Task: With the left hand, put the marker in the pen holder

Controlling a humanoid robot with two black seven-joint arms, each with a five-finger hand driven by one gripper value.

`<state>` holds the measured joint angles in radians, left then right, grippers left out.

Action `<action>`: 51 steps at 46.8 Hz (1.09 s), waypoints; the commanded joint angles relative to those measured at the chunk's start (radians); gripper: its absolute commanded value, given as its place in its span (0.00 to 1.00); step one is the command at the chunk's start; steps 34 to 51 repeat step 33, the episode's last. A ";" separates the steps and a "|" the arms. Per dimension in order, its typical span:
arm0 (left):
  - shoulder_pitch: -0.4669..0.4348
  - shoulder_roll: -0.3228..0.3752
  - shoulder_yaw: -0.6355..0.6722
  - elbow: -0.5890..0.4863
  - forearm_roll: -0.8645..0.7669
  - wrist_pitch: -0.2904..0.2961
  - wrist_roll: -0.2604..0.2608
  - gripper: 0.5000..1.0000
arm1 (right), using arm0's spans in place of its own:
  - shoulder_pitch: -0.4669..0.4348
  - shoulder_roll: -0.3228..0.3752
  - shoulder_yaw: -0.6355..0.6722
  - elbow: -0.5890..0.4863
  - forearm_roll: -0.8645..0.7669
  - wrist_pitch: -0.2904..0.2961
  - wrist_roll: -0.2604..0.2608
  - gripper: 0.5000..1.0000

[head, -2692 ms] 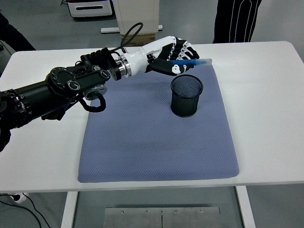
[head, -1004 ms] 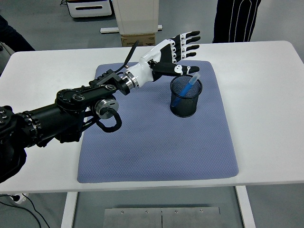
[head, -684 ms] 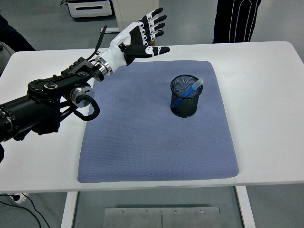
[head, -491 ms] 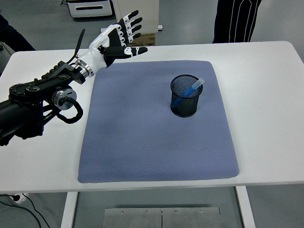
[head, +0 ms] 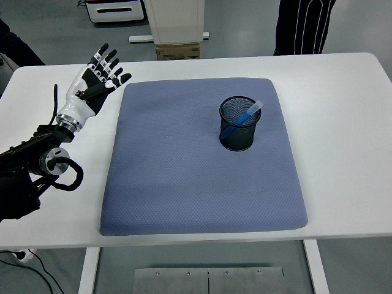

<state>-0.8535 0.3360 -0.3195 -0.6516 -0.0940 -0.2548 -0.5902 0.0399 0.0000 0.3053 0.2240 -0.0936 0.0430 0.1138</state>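
One marker (head: 246,114) now leaning inside pen holder (head: 239,123), right of centre on blue mat (head: 202,184). Left hand (head: 93,82) pulled back from holder to upper left of frame, fingers spread, holding nothing (release clean). Placement looks complete.

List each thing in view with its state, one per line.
marker: inside the holder, leaning, tip above the rim
pen holder: upright on the mat
mat: flat on the table
left hand: fingers spread, holding nothing, over the table's left side
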 commanded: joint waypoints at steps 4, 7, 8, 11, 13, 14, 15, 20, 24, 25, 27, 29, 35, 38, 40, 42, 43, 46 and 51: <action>0.067 0.028 -0.087 -0.002 -0.018 -0.023 0.003 1.00 | 0.000 0.000 0.000 0.000 0.000 0.000 0.000 1.00; 0.073 0.034 -0.101 0.000 -0.023 -0.049 0.003 1.00 | 0.000 0.000 0.000 0.000 0.000 0.000 0.000 1.00; 0.073 0.037 -0.104 0.000 -0.023 -0.052 0.004 1.00 | 0.000 0.000 0.000 0.000 0.000 0.000 0.000 1.00; 0.082 0.052 -0.110 0.000 -0.029 -0.058 0.003 1.00 | 0.000 0.000 0.000 0.000 0.000 0.000 0.000 1.00; 0.087 0.064 -0.118 0.000 -0.032 -0.058 0.003 1.00 | 0.000 0.000 0.000 0.000 0.000 0.000 0.000 1.00; 0.087 0.067 -0.121 0.000 -0.035 -0.058 0.003 1.00 | 0.000 0.000 0.000 0.000 0.000 0.000 -0.002 1.00; 0.088 0.069 -0.122 0.000 -0.036 -0.058 0.003 1.00 | 0.000 0.000 -0.002 0.001 -0.005 -0.002 -0.002 1.00; 0.105 0.084 -0.131 0.000 -0.036 -0.058 0.003 1.00 | -0.005 0.000 -0.002 0.092 0.000 0.015 -0.006 1.00; 0.116 0.106 -0.132 0.000 -0.035 -0.061 0.003 1.00 | 0.001 0.000 0.003 0.100 -0.003 0.014 -0.006 1.00; 0.116 0.107 -0.132 0.000 -0.036 -0.061 0.003 1.00 | 0.001 0.000 0.000 0.086 -0.003 0.012 -0.006 1.00; 0.117 0.113 -0.132 0.000 -0.036 -0.063 0.003 1.00 | 0.001 0.000 -0.003 0.060 -0.005 0.012 -0.009 1.00; 0.117 0.120 -0.132 0.000 -0.036 -0.064 0.003 1.00 | -0.002 0.000 -0.002 0.049 -0.003 0.014 -0.006 1.00; 0.120 0.124 -0.132 0.000 -0.036 -0.072 0.003 1.00 | -0.005 0.000 0.000 0.049 -0.002 0.012 -0.008 1.00; 0.120 0.124 -0.132 0.000 -0.036 -0.072 0.003 1.00 | -0.005 0.000 0.000 0.049 -0.002 0.012 -0.008 1.00; 0.120 0.124 -0.132 0.000 -0.036 -0.072 0.003 1.00 | -0.005 0.000 0.000 0.049 -0.002 0.012 -0.008 1.00; 0.120 0.124 -0.132 0.000 -0.036 -0.072 0.003 1.00 | -0.005 0.000 0.000 0.049 -0.002 0.012 -0.008 1.00; 0.120 0.124 -0.132 0.000 -0.036 -0.072 0.003 1.00 | -0.005 0.000 0.000 0.049 -0.002 0.012 -0.008 1.00; 0.120 0.124 -0.132 0.000 -0.036 -0.072 0.003 1.00 | -0.005 0.000 0.000 0.049 -0.002 0.012 -0.008 1.00; 0.120 0.124 -0.132 0.000 -0.036 -0.072 0.003 1.00 | -0.005 0.000 0.000 0.049 -0.002 0.012 -0.008 1.00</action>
